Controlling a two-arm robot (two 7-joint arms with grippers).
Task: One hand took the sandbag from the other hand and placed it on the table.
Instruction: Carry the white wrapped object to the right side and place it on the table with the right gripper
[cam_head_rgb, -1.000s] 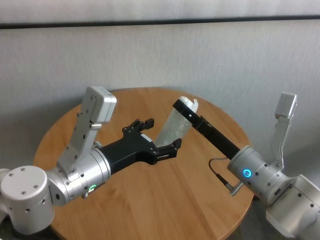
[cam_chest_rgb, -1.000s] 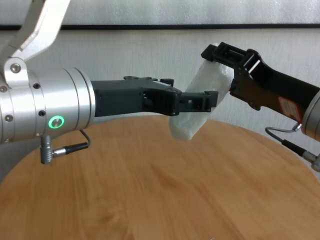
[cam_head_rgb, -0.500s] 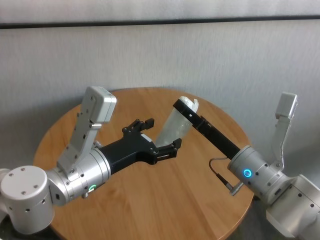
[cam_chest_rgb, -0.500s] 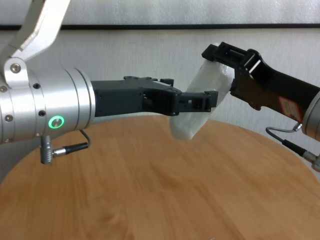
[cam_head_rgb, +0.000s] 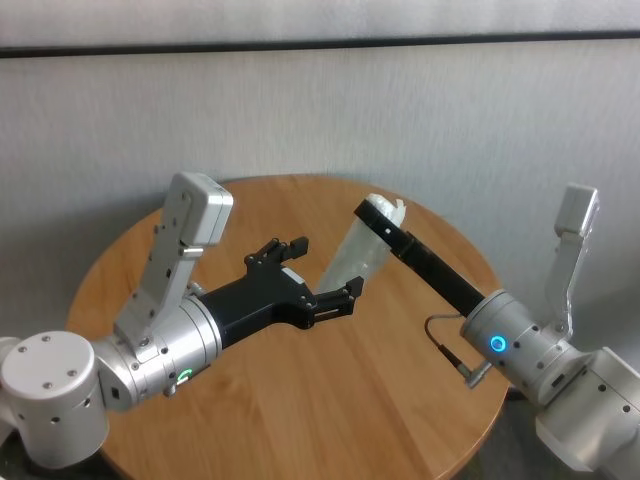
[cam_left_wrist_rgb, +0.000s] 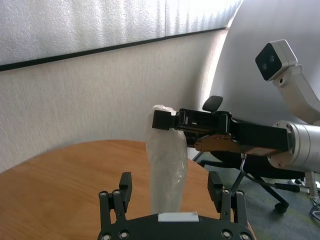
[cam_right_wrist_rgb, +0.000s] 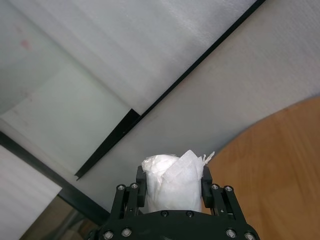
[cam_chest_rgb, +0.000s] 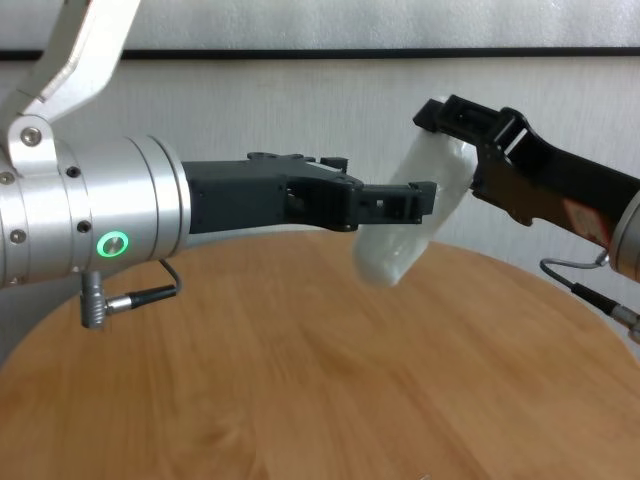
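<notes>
The white crinkled sandbag (cam_head_rgb: 352, 255) hangs tilted above the round wooden table (cam_head_rgb: 300, 400). My right gripper (cam_head_rgb: 378, 212), on the blue-ringed wrist (cam_head_rgb: 494, 345), is shut on the bag's upper end, as the right wrist view (cam_right_wrist_rgb: 173, 181) shows. My left gripper (cam_head_rgb: 320, 268), on the green-ringed wrist (cam_chest_rgb: 113, 243), is open. In the left wrist view, its fingers (cam_left_wrist_rgb: 125, 181) stand apart on either side of the bag's lower part (cam_left_wrist_rgb: 167, 170) without touching it. In the chest view the bag (cam_chest_rgb: 410, 235) hangs clear above the table (cam_chest_rgb: 300, 380).
A grey wall stands behind the table. The left wrist view shows an office chair (cam_left_wrist_rgb: 215, 103) on the floor beyond the table's edge, and the right arm's white camera head (cam_left_wrist_rgb: 276, 60). The table's wood (cam_left_wrist_rgb: 60, 170) lies bare under both arms.
My right gripper has moved a little to the right with the sandbag, drawing it away from the left gripper's open fingers. The left arm has not moved.
</notes>
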